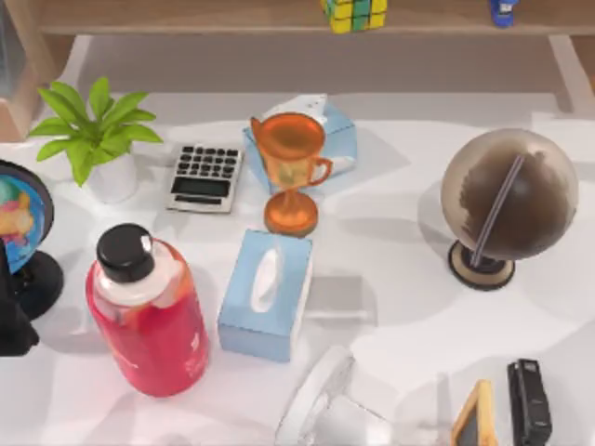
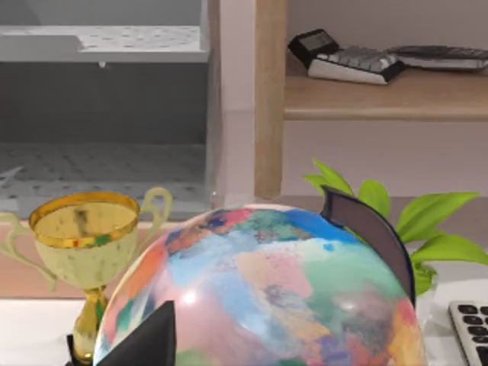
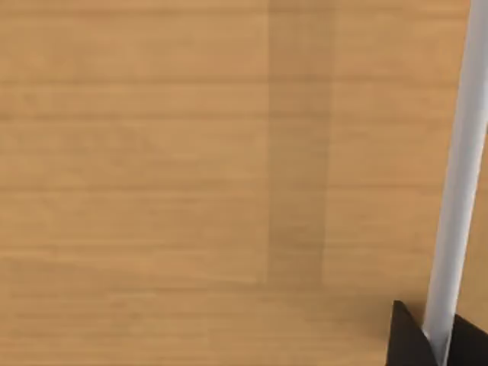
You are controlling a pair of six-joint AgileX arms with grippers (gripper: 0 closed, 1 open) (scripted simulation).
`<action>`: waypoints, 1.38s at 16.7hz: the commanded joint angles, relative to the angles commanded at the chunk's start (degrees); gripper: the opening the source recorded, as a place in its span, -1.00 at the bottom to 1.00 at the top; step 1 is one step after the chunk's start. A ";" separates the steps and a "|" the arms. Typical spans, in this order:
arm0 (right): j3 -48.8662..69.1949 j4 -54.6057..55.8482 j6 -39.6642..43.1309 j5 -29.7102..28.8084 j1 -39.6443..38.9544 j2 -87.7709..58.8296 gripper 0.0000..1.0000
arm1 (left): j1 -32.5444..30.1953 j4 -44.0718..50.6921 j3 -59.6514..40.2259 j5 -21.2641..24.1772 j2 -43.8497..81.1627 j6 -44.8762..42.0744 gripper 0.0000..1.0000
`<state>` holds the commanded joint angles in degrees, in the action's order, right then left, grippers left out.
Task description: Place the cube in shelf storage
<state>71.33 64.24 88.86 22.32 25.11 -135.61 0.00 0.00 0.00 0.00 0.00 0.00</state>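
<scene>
The cube [image 1: 354,12], a small puzzle of yellow and green squares, rests on the light brown shelf storage [image 1: 186,15] at the back of the top view, a little right of centre. The same wooden shelf [image 2: 381,97] appears in the left wrist view. My left arm [image 1: 13,321] is parked at the table's left edge, and its gripper [image 2: 145,343] hangs close over a coloured globe [image 2: 267,297]. My right gripper [image 3: 438,347] sits against a light brown wood surface [image 3: 191,152], with a white bar [image 3: 457,168] beside it.
On the white desk stand a plant [image 1: 93,130], a calculator [image 1: 204,177], an orange trophy cup [image 1: 290,167], two light blue tissue boxes [image 1: 265,295], a red bottle [image 1: 149,316] and a brown globe [image 1: 507,200]. A blue object [image 1: 502,9] sits on the shelf.
</scene>
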 joint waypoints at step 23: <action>0.59 -0.45 0.00 -0.18 -0.17 -0.33 1.00 | 0.00 0.00 0.00 0.00 0.00 0.00 1.00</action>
